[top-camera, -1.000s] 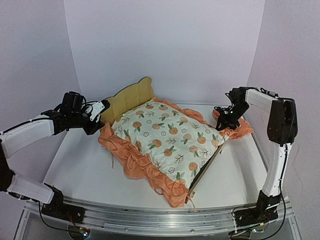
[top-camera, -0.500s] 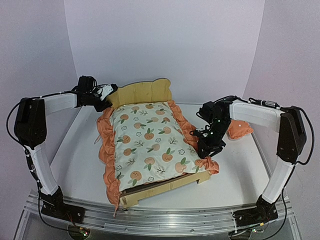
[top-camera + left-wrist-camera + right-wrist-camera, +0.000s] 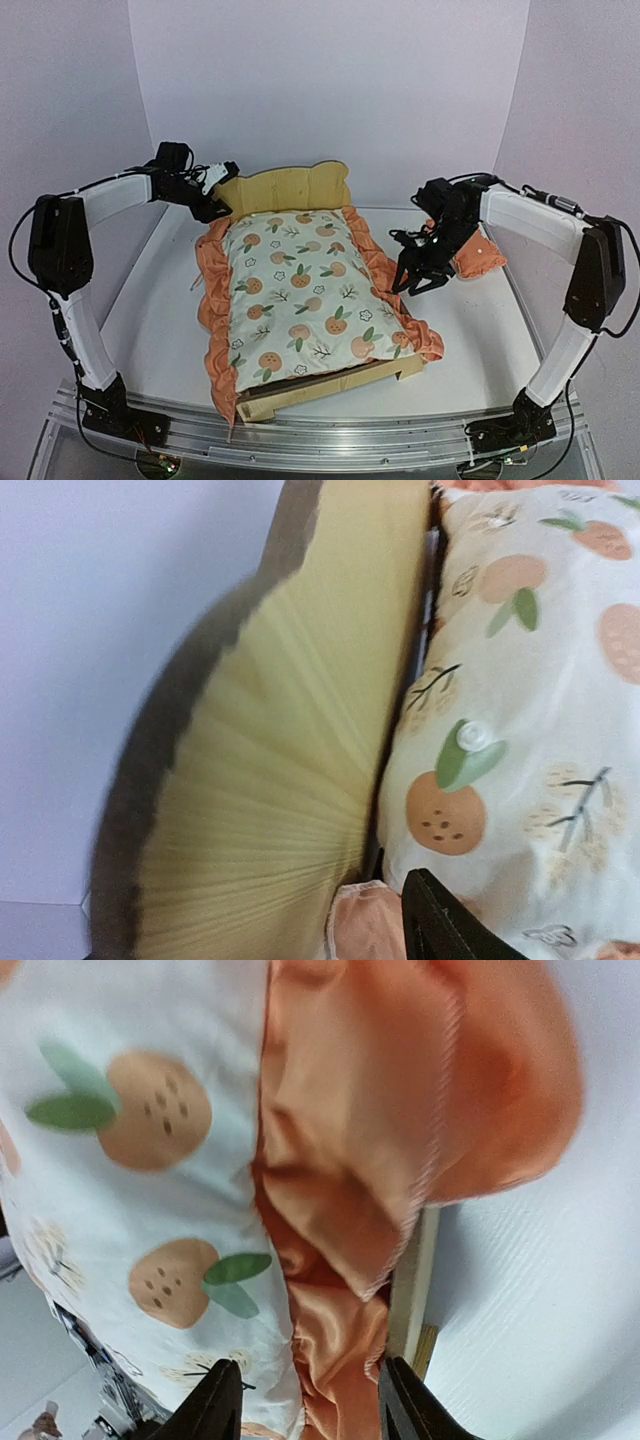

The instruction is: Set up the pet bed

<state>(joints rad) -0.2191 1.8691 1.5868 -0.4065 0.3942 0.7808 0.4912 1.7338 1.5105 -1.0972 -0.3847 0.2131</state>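
Both reaching inward, left pincer (image 3: 217, 193) at pet bed (image 3: 285, 188), right pincer (image 3: 417, 283) alongside

Soft, even light from above; both wrist views smeared.

From the top camera I saw flat, bright, faintly violet light on evenly lit walls (image 3: 330, 90), with only pale shadows on the table (image 3: 150, 300) around the bed (image 3: 330, 385). The left wrist picture was streaked with motion blur across the headboard (image 3: 270, 730). In the right wrist picture the ruffle (image 3: 490, 1070) was soft at the upper right, while the print nearer the centre was sharper.
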